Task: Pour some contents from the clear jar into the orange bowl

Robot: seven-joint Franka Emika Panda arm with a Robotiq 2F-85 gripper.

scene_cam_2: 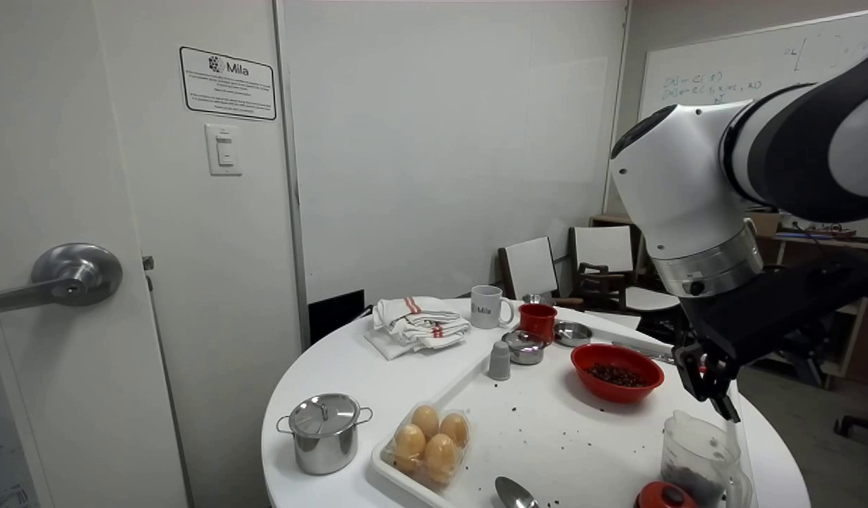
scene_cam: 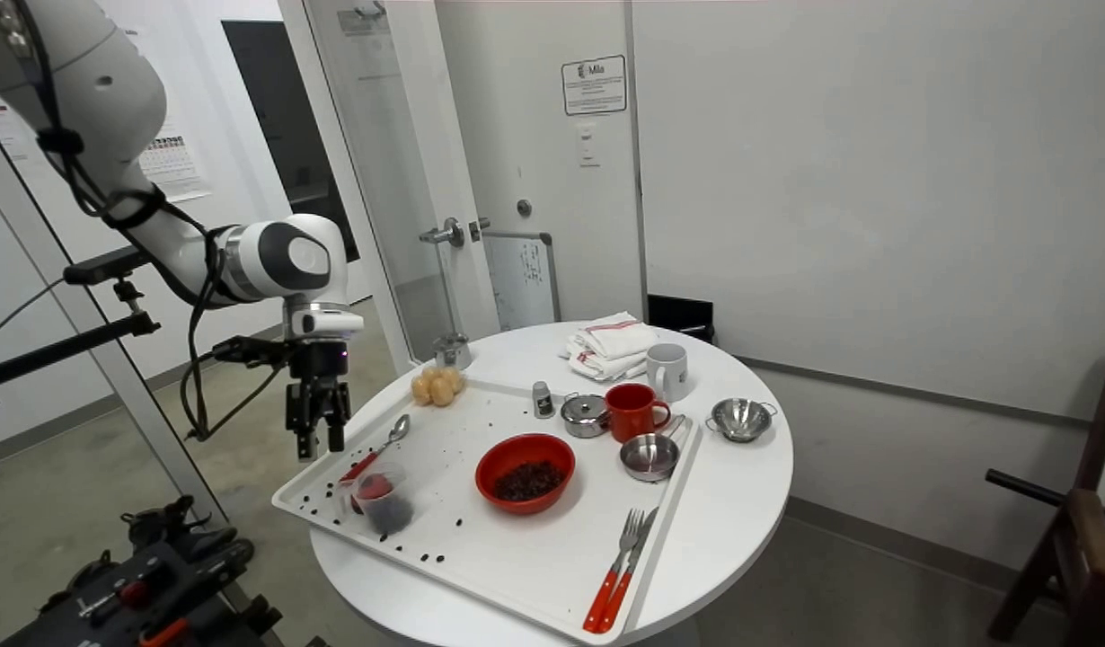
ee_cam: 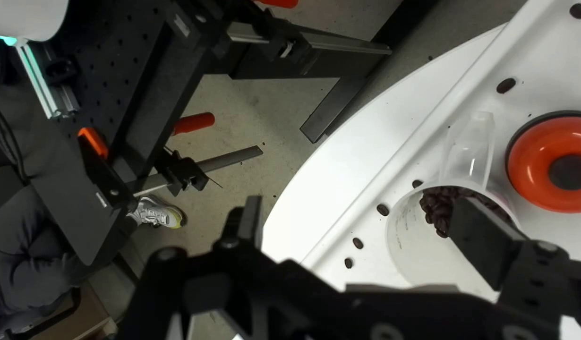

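The clear jar (scene_cam: 393, 510) is a see-through jug with a handle, standing upright on the tray near its edge. It holds dark beans; it also shows in an exterior view (scene_cam_2: 691, 451) and in the wrist view (ee_cam: 406, 236). The orange bowl (scene_cam: 518, 506) stands mid-tray with dark beans inside; it also shows in an exterior view (scene_cam_2: 607, 388). My gripper (scene_cam: 322, 438) is open and empty, above the table edge beside the jar. In the wrist view its fingers (ee_cam: 359, 217) are wide apart, and one finger covers part of the jar's mouth.
A red-orange lid (ee_cam: 531, 165) lies close to the jar's handle. Loose beans lie on the white tray (scene_cam: 481, 589). A spoon (scene_cam: 396, 431), eggs (scene_cam_2: 439, 451), a grey shaker (scene_cam_2: 499, 363), a red cup (scene_cam: 632, 415), a silver bowl (scene_cam: 649, 460) and a fork (scene_cam: 617, 566) are around.
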